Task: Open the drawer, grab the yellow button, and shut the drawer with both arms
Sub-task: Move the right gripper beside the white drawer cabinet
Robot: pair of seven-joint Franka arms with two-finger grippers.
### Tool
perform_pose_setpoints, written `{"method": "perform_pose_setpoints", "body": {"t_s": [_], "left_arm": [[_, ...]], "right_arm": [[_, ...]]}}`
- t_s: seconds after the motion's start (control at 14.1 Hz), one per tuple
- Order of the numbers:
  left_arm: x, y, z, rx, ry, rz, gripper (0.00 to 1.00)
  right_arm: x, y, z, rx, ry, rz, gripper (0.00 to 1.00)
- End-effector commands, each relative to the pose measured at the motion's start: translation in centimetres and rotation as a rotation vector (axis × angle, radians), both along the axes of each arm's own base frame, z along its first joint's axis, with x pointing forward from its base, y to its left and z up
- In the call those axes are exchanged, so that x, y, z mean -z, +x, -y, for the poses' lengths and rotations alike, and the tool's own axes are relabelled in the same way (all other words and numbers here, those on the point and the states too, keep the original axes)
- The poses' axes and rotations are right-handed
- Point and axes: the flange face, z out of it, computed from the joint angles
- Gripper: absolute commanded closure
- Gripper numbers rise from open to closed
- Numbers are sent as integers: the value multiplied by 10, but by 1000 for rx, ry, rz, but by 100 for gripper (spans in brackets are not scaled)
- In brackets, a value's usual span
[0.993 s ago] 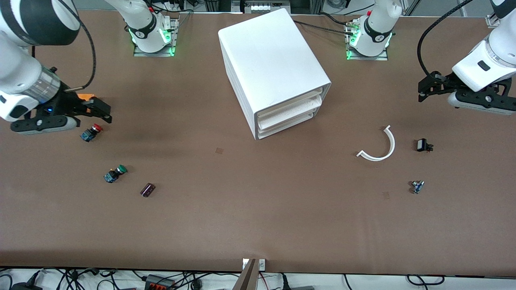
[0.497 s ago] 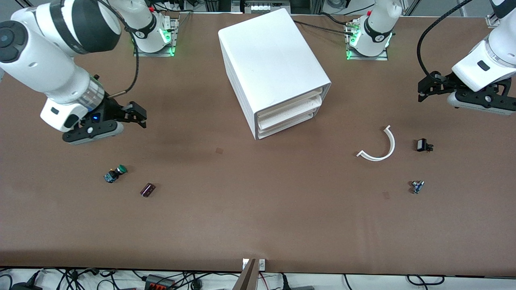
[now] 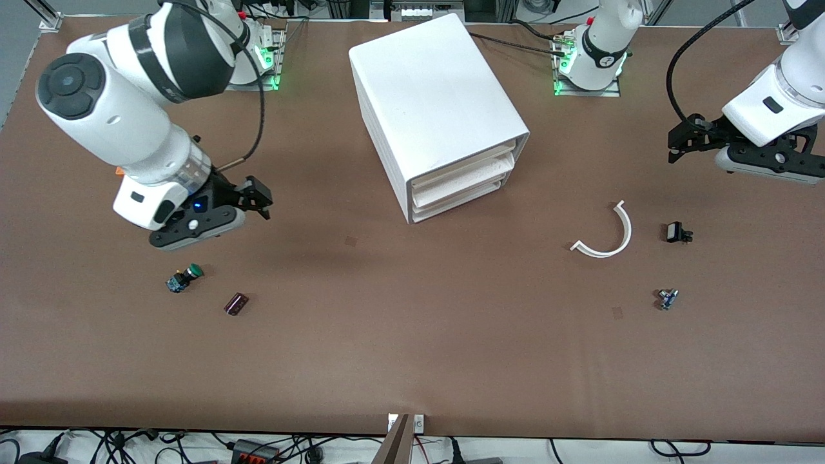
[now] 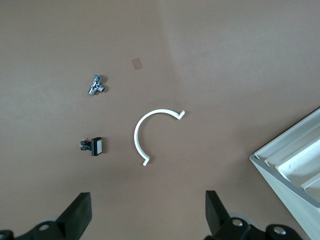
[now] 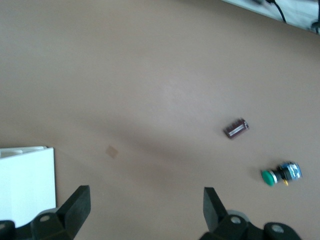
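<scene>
The white cabinet stands mid-table near the robots' bases, its three drawers stacked in the face turned toward the left arm's end; all sit pushed in. One corner of the cabinet shows in each wrist view. The button is hidden or out of view; only an orange scrap peeks out by the right arm's wrist. My right gripper hangs open and empty over bare table, between the right arm's end and the cabinet. My left gripper waits open and empty over the left arm's end.
A green-capped button and a dark purple cylinder lie below the right gripper. A white curved strip, a small black part and a small metal part lie near the left gripper.
The right arm has swung from the table's end toward the cabinet, gripper still open; it now covers the red-capped button. The left arm has not moved.
</scene>
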Motion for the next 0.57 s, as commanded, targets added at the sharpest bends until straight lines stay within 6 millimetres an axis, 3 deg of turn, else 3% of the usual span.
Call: {"method": "perform_pose_setpoints", "body": {"t_s": [0.0, 0.21, 0.5], "left_arm": [[-8, -3, 0, 13, -12, -1, 0], [-8, -3, 1, 15, -12, -1, 0], [-8, -3, 1, 11, -12, -1, 0]], "right_arm": [[5, 9, -43, -47, 29, 36, 0], [18, 13, -57, -38, 42, 57, 0], [23, 16, -51, -30, 37, 50, 0]]}}
